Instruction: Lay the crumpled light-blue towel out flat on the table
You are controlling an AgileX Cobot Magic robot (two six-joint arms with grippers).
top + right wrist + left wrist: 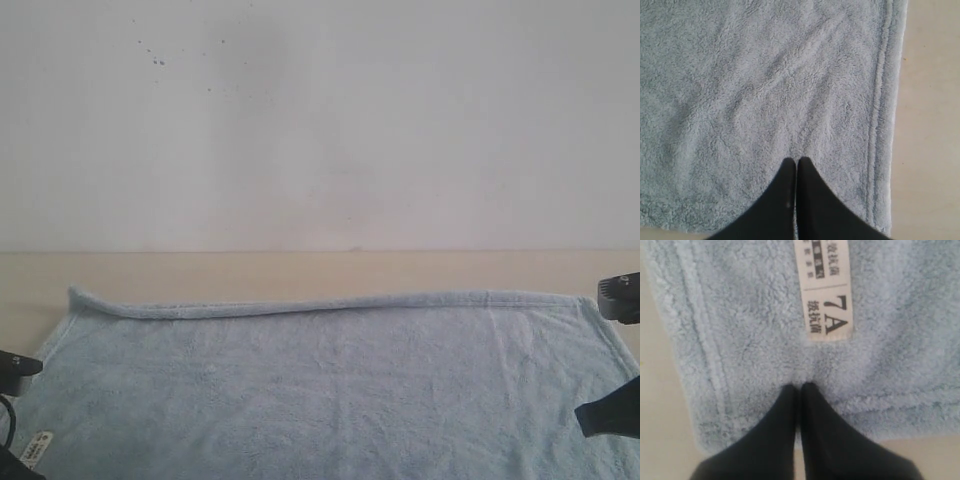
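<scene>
The light-blue towel (330,390) lies opened out across the beige table (300,272). Its far hem (300,306) is slightly rolled over. My left gripper (799,386) is shut, its tips pinching the pile near the towel's near corner, just below the white label (826,290). That label (37,447) also shows at the bottom left of the exterior view. My right gripper (796,160) is shut too, tips held above the towel (740,90) beside its stitched side hem (880,125). Faint creases run toward both tips.
A white wall (320,120) rises behind the table. Bare table (932,125) shows beside the towel's right hem and past its left edge (655,415). Dark arm parts sit at the exterior view's right edge (620,295) and left edge (18,366).
</scene>
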